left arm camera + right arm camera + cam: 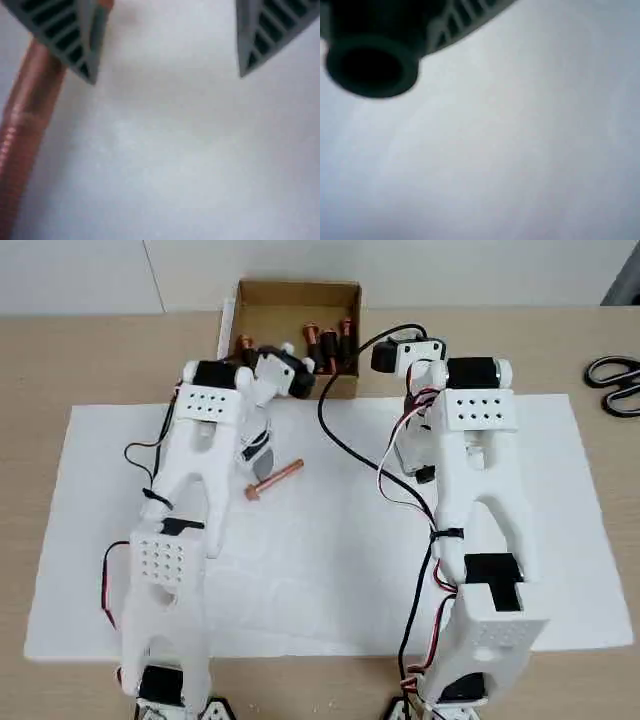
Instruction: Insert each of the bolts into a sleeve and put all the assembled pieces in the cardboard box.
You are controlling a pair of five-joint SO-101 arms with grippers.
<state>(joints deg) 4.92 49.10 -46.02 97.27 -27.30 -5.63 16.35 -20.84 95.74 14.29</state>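
nearest the camera in the high view, the two white plastic arms rise from their bases at the table's near edge, with thin red and black wires looped along them. under them lies a white foam sheet (330,570), flat and matte, covering most of the pale wooden table (60,350).

on the sheet, between the arms and nearer the left one, a copper bolt (277,479) lies on its side at a slant, a smooth shiny rod with a wider head on its near end. the left gripper (166,77) hangs just beside it with its jaws released and wide apart. one ribbed grey finger (75,45) stands right against the bolt (25,130), and bare foam shows between the tips.

the right gripper (410,462) hangs over the sheet farther right, grasping a black sleeve (370,67), a short dull tube whose open round mouth sits against a ribbed finger (465,20).

a thick black cable (335,435) curves over the sheet between the two wrists and crosses the near rim of the cardboard box (300,285). the left arm's black wrist motor covers the box's near left corner. inside the box lie several assembled pieces (327,343), copper with dark ends, bunched to the right. one more lies at the left wall.

at the far right edge, well apart, lie black-handled scissors (615,380).
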